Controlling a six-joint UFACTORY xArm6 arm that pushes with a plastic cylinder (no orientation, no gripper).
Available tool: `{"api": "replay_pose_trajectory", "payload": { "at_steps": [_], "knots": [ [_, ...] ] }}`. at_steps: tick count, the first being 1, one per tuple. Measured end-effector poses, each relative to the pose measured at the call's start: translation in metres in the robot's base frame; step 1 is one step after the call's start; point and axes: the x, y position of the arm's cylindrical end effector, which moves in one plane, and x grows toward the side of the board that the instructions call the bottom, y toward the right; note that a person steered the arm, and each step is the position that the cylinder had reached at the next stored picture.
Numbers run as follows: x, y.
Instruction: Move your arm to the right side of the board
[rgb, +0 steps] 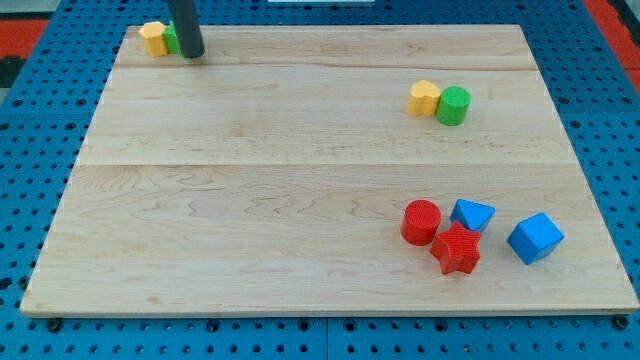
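Pale wooden board (250, 200); my tip (191, 55), a gripperless end effector, touches a green block (172, 38)

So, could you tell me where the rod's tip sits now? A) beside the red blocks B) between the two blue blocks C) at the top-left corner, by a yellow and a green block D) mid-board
C: my tip rests at the view's top left, against the green block beside the yellow block.
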Motion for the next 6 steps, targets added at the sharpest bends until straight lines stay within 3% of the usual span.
{"api": "replay_pose_trajectory", "payload": {
  "at_steps": [1, 2, 3, 6],
  "knots": [
    [0.019, 0.094],
    [0.010, 0.195],
    [0.008, 0.242],
    [0.005, 0.239]
  ]
}}
